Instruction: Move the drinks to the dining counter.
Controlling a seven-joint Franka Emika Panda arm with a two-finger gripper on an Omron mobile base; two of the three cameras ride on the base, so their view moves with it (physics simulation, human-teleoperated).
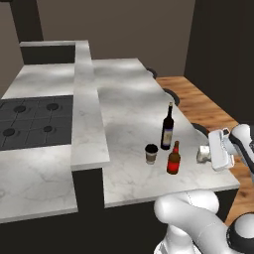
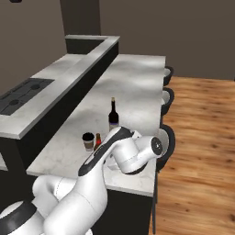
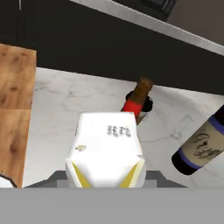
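Standing near the dining counter (image 1: 139, 99) edge, white container (image 1: 202, 153) in hand (image 1: 214, 155).

a black cooktop (image 1: 32, 121) is set into the lower marbled worktop (image 1: 34, 173) beyond a raised narrow ledge (image 1: 88, 119), dark stools (image 2: 167, 98) are lined along the right edge, and a wooden floor (image 2: 202, 137) is laid beside them, dark walls behind.
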